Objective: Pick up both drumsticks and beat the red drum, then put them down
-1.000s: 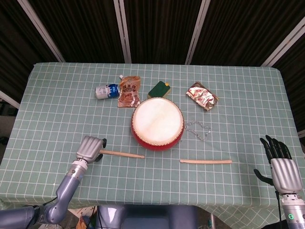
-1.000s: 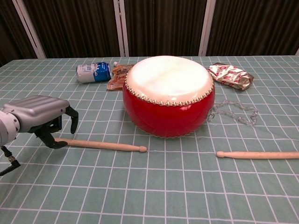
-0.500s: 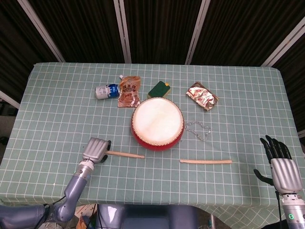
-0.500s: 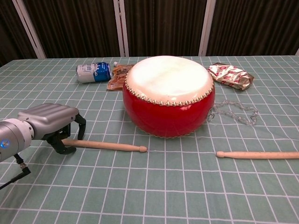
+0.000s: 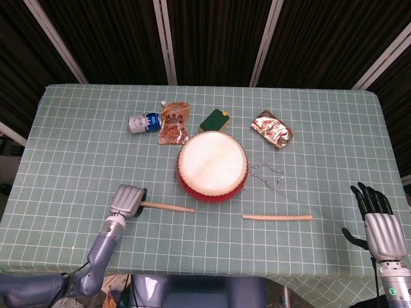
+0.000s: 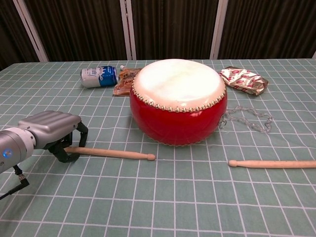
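The red drum (image 5: 212, 165) (image 6: 177, 98) with its pale skin stands mid-table. One wooden drumstick (image 5: 168, 207) (image 6: 113, 153) lies flat to the drum's front left. My left hand (image 5: 128, 200) (image 6: 52, 131) covers its butt end, dark fingers curled down around the shaft. The second drumstick (image 5: 277, 217) (image 6: 274, 164) lies untouched to the drum's front right. My right hand (image 5: 376, 224) hovers far right of it, by the table's front right corner, fingers spread and holding nothing. The chest view does not show that hand.
Behind the drum lie a blue-white can (image 5: 144, 122) (image 6: 98, 76), a brown pouch (image 5: 174, 123) (image 6: 126, 79), a green packet (image 5: 214, 119) and a foil wrapper (image 5: 272, 128) (image 6: 243, 80). A clear chain (image 5: 266, 173) (image 6: 247, 118) lies right of the drum.
My left hand has slid right onto the stick's butt end and its fingers have curled in around it. The stick, the drum and my right hand have not moved.
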You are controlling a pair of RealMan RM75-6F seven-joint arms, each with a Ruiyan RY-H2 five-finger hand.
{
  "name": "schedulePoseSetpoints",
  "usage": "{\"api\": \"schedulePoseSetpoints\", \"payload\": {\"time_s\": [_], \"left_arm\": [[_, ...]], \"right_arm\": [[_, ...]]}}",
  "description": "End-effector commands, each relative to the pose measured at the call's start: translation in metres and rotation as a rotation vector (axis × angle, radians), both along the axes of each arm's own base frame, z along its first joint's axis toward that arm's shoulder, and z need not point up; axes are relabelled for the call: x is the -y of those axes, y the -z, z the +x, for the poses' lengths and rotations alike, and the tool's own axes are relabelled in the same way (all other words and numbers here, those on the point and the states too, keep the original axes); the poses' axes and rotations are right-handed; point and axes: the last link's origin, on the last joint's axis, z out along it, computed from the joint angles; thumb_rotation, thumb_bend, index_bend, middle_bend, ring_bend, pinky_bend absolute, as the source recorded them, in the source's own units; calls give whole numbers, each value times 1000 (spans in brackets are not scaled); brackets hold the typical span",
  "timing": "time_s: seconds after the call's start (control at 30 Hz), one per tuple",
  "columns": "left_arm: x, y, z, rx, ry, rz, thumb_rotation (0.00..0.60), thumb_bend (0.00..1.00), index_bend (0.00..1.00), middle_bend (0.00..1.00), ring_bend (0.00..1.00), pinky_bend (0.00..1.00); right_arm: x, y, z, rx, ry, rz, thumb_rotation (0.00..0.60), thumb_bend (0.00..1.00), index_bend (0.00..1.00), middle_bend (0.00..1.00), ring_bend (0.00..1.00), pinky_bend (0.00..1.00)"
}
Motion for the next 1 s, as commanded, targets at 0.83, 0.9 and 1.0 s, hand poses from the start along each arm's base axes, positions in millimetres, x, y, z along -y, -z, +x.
{"api": "schedulePoseSetpoints", "payload": {"time_s": [0.83, 0.9, 1.0], "left_arm": [[17, -111, 17, 333, 57, 185, 600, 543, 779, 1000, 1000, 1000], [21, -124, 15, 353, 55, 198, 600, 543, 779, 1000, 1000, 1000], [27, -144, 12, 388, 46, 221, 600, 543, 779, 1000, 1000, 1000]], "right_arm": [[1, 3, 3, 4, 4, 12, 600, 252, 0, 0, 1, 81], [2, 5, 5, 5, 1, 20, 600, 252, 0, 32, 50, 141], [5, 7, 9, 4, -12, 30, 600, 253, 4, 289, 350, 452]]}}
